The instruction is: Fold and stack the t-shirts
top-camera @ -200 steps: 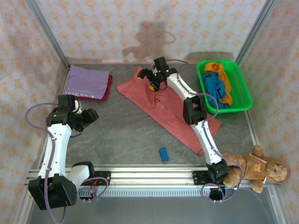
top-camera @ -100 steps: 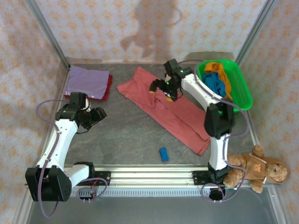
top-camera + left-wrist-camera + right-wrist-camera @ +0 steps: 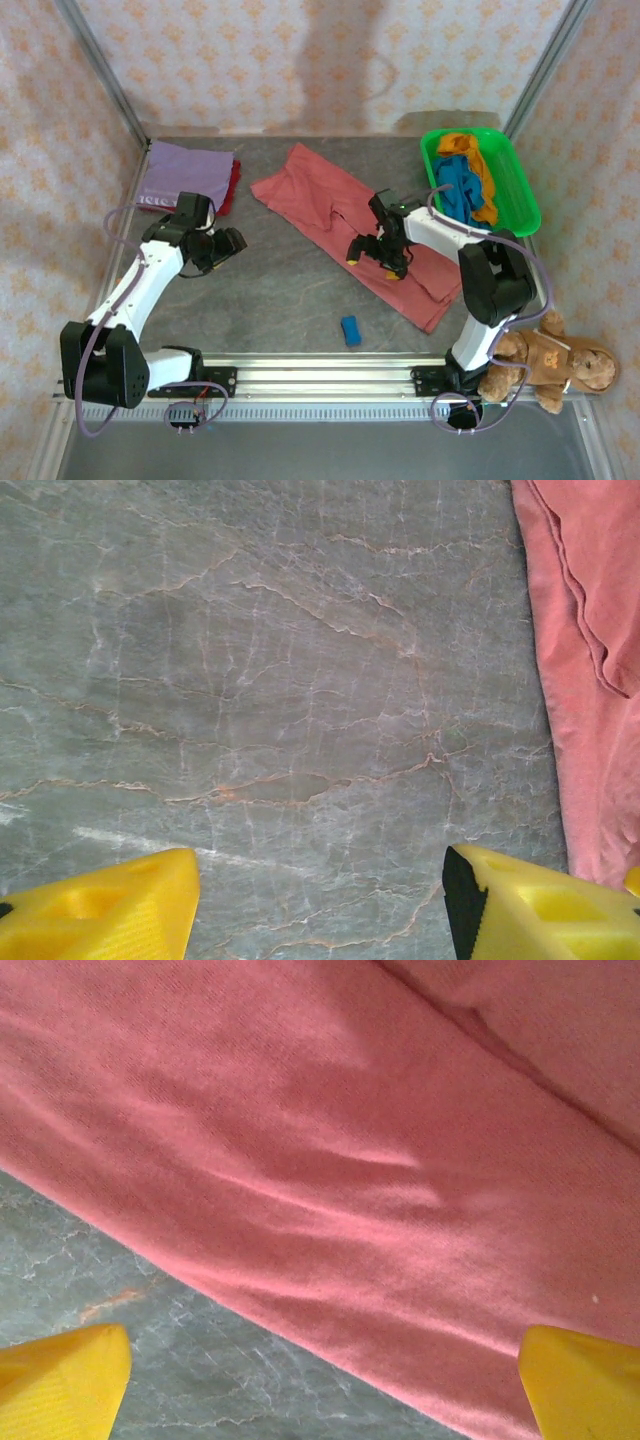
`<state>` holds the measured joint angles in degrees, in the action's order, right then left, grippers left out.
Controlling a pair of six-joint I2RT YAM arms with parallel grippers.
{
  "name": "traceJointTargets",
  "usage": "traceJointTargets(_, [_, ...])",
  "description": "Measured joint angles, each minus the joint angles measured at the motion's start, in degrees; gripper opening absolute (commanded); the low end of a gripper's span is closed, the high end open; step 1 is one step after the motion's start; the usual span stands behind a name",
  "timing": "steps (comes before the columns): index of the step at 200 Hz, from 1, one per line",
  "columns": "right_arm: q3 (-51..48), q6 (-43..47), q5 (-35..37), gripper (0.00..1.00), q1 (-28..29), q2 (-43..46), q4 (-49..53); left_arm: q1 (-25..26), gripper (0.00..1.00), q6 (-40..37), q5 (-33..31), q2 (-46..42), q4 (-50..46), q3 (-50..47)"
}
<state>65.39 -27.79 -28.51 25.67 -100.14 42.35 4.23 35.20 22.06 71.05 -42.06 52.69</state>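
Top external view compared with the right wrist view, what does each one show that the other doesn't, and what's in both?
Top external adds the layout: the green bin holding the blue shirt and orange shirt, the lilac shirt folded on the dark red shirt, the small blue block, the teddy bear and the open left gripper. Right wrist adds close detail: soft wrinkles in the salmon-pink shirt and its edge lying on the table, between spread yellow fingertips. Both share that shirt, the grey table and the right gripper.
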Motion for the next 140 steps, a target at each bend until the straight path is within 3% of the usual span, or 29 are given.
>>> traceJointTargets(88, [5.7,-5.81,-3.58,0.99,1.73,-7.54,-7.72,1.05,0.68,1.27,-0.31,2.99,2.21,1.11])
traceJointTargets(140, [6.36,-7.1,-2.8,0.99,2.32,-8.09,-9.05,5.79,0.68,5.49,-0.44,20.13,9.29,13.31])
